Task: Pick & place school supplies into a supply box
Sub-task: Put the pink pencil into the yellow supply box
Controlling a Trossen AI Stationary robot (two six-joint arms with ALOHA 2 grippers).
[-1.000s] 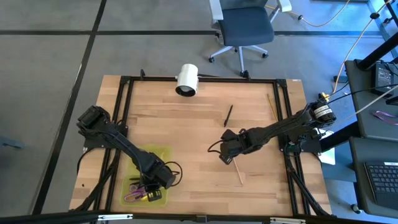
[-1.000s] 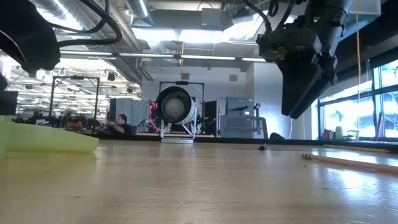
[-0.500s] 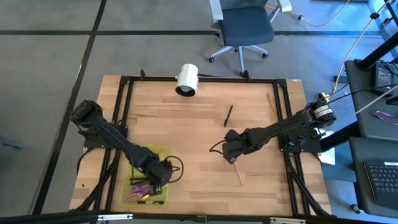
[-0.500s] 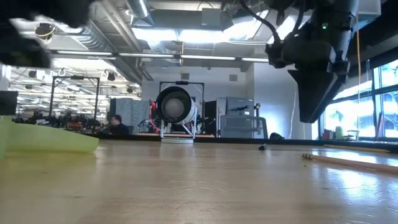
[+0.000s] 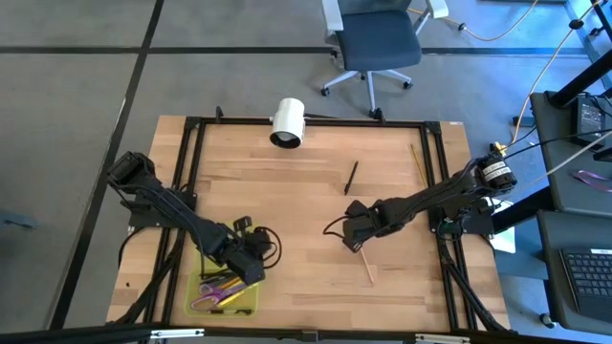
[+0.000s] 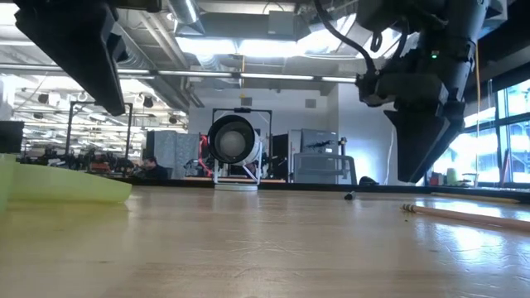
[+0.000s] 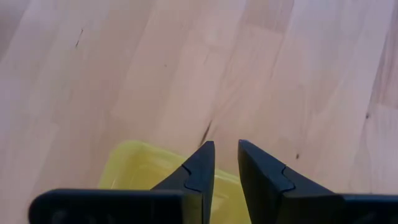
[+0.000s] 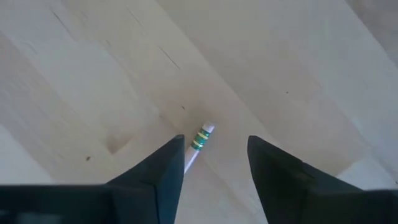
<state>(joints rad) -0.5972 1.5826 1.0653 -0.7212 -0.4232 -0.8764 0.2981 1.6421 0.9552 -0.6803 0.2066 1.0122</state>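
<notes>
Right gripper [image 8: 211, 163]: fingers apart over pencil [image 8: 198, 144]; descend off-centre and you may roll it.
Left gripper [image 7: 225, 169]: fingers nearly together, empty, above supply box [image 5: 226, 290].

Counter [image 5: 306, 191] – pale wood, smooth, slight sheen; supply box [image 5: 251, 234] – translucent yellow-green plastic, glossy; pencil [image 8: 200, 142] – wood with metal ferrule; tool fingers [image 8: 273, 162] – matt black plastic.

Grey floor, blue-grey office chair [image 5: 375, 43], bright ceiling lights [image 6: 207, 45], window [image 6: 489, 136].
</notes>
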